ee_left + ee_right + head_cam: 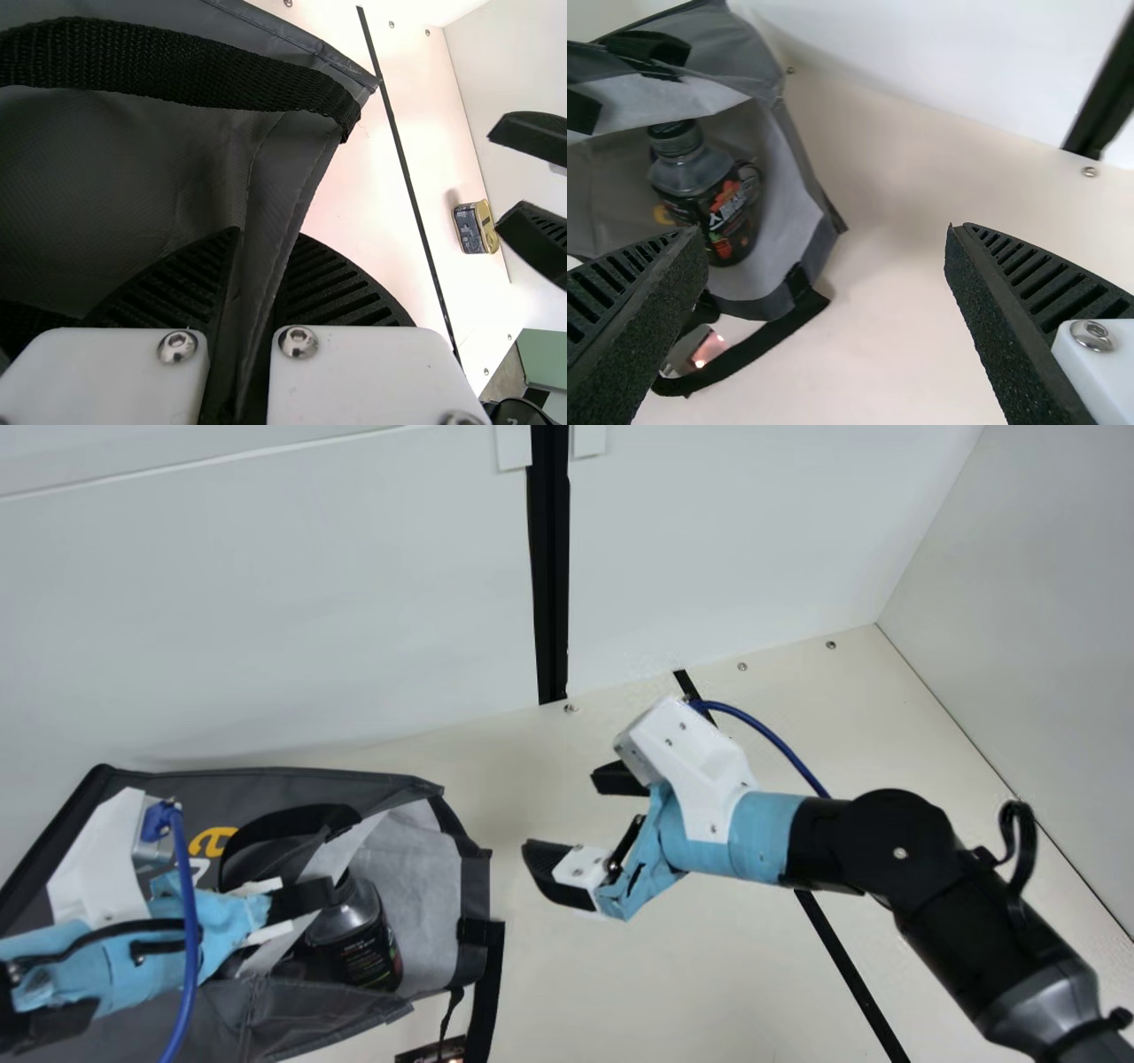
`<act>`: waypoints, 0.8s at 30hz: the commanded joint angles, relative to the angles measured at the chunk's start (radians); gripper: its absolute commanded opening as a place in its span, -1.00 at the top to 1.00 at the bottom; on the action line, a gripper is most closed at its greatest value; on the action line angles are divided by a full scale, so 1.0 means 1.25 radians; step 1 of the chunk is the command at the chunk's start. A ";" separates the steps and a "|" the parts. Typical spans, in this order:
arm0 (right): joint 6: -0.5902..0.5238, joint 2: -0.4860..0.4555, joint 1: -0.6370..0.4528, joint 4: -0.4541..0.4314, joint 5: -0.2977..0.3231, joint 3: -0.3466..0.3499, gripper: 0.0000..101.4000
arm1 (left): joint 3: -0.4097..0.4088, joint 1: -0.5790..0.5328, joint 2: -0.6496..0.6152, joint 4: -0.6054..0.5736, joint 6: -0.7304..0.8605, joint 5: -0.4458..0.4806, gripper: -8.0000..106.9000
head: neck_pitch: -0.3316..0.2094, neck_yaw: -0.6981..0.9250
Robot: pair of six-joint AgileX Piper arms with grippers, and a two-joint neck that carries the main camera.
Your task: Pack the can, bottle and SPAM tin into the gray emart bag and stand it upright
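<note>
Gray emart bag [310, 1010]: on the counter [620, 992] at the main view's 8 o'clock, mouth toward 3
Bottle [359, 948]: inside, near the mouth
Left end effector [270, 235]: closed on the bag's fabric edge, probably to keep the mouth spread
Right end effector [560, 812]: wide open, empty, presumably free for loading
SPAM tin [468, 228]: across the black strip [844, 965], roughly the bag's 3 o'clock
Can: whereabouts uncertain

The gray bag [306, 1014] looks like smooth, faintly sheened cloth, its strap [177, 71] rough woven webbing; the bottle [713, 202] is glossy plastic, the tin [469, 228] metal.
</note>
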 commanded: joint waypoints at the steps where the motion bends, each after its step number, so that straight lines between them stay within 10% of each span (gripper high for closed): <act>1: 0.012 -0.009 -0.011 -0.016 0.001 0.001 -0.87 | 0.000 0.000 0.000 0.000 0.000 0.000 1.00 | -0.018 -0.001; 24: 0.140 -0.107 -0.145 -0.186 0.010 0.000 -0.87 | 0.000 0.000 0.000 0.000 0.000 0.000 1.00 | -0.018 -0.001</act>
